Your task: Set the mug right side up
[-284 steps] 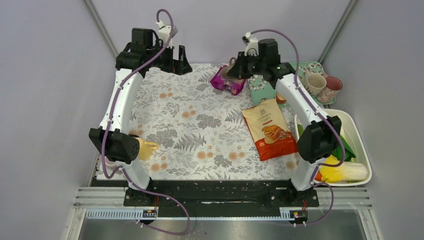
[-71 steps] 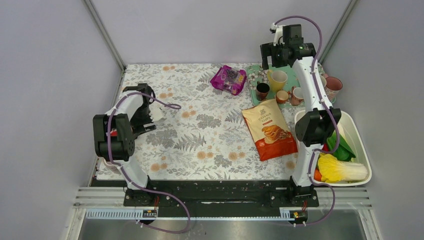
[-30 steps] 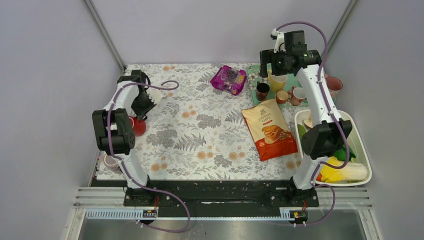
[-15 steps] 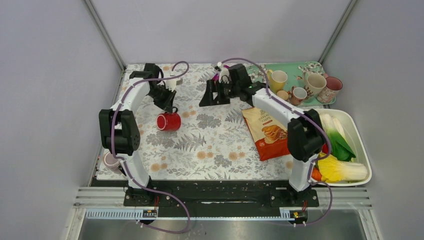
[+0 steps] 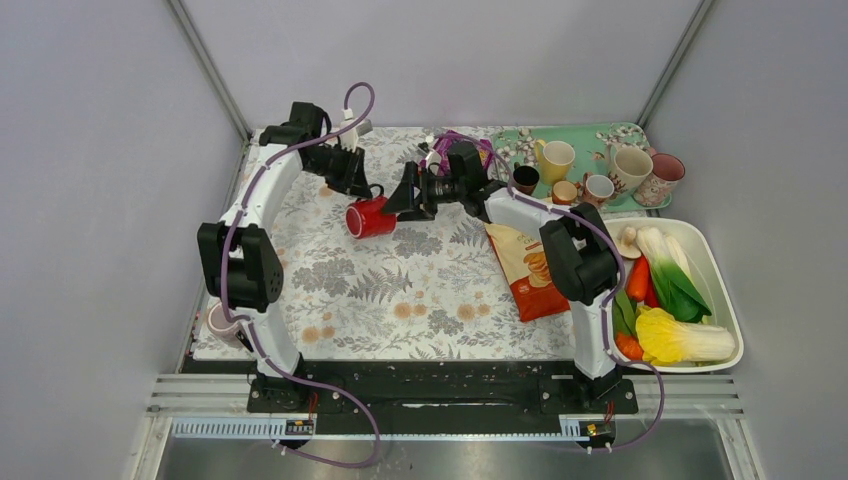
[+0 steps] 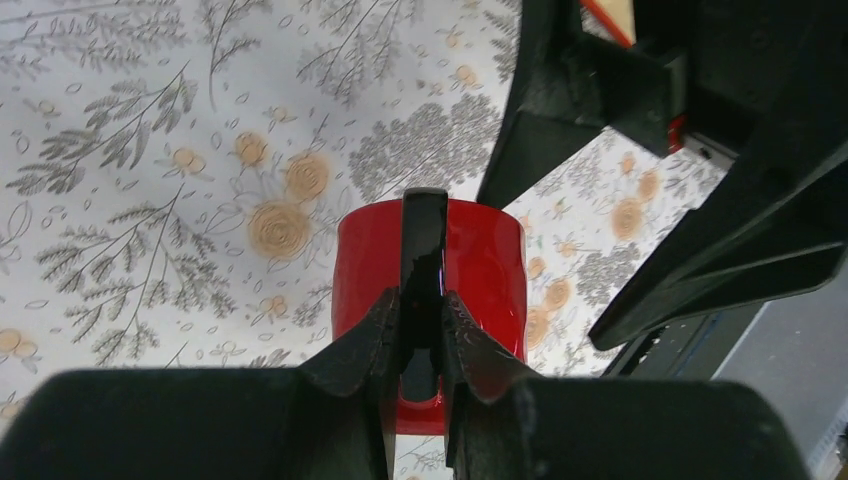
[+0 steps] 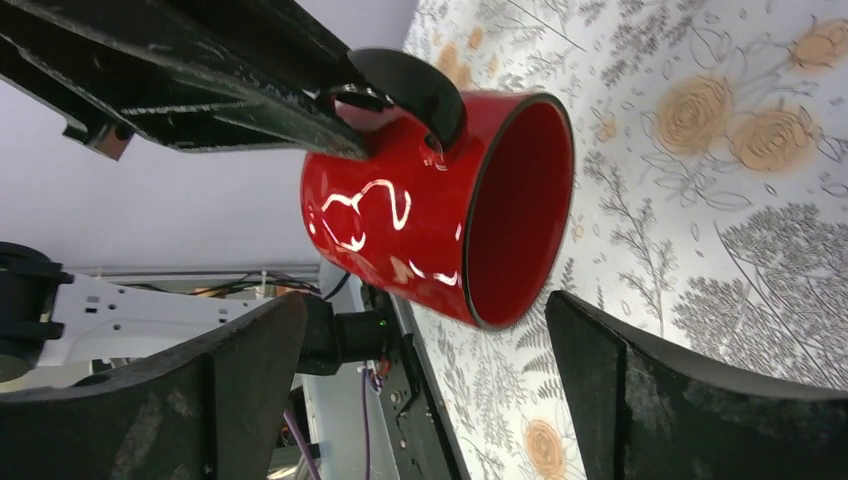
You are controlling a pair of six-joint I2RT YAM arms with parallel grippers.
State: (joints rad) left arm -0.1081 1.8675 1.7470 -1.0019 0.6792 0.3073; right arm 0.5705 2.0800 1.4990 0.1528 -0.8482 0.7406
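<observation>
Red mug (image 5: 371, 217) is held sideways above the floral cloth (image 5: 400, 290). Its handle (image 6: 423, 250) is pinched by the nearly closed left gripper (image 6: 422, 305). The right gripper (image 5: 408, 196) is spread wide and empty at the mug's mouth. Risk: the mug may be swivelled or dropped from the thin pinch if bumped.

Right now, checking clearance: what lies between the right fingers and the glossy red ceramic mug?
Nothing; right wrist view shows only floral tablecloth between fingers and red mug.

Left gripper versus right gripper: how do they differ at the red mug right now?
The left gripper is shut on the handle of the red mug; the right gripper stands wide open, holding nothing. The left gripper grips from the mug's side; the right gripper faces its open mouth. Both meet at the mug.
</observation>
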